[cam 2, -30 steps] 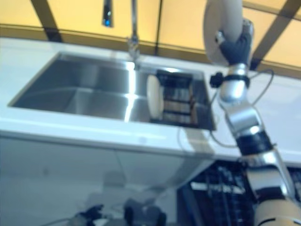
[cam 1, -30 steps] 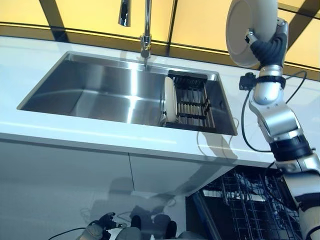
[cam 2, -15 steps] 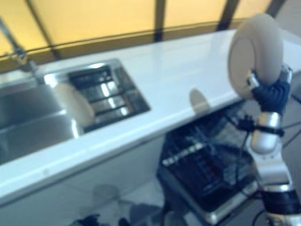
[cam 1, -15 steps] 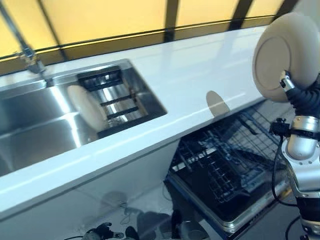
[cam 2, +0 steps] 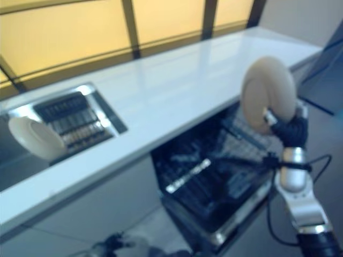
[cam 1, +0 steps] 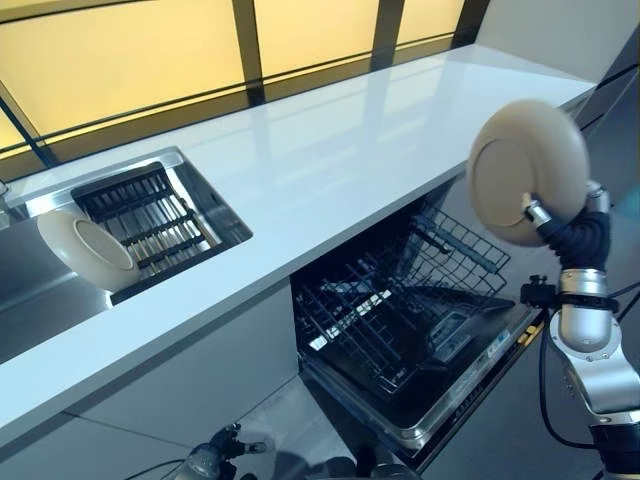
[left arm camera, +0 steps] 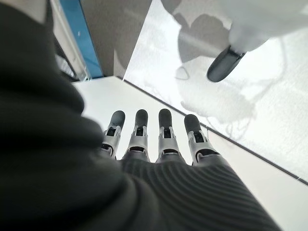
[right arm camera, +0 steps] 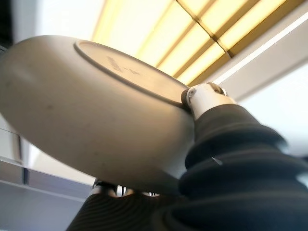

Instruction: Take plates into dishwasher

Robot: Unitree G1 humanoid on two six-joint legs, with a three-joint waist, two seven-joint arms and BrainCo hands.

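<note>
A second plate (cam 1: 88, 250) leans in the sink rack (cam 1: 150, 215) at the counter's left end. Our right hand (cam 1: 563, 232) pinches the plate (cam 1: 527, 170) upright above the dishwasher rack (cam 1: 400, 310); we should lower it edge-first between tines. Left hand (left arm camera: 159, 139) hangs with straight fingers.

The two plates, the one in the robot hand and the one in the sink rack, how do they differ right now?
The held plate is up in the air above the open dishwasher, gripped by the right robot hand; the rack plate leans on the sink rack, untouched. The held plate shows its underside with the foot ring; the rack plate shows its underside too. Both are round, plain and cream-coloured.
</note>
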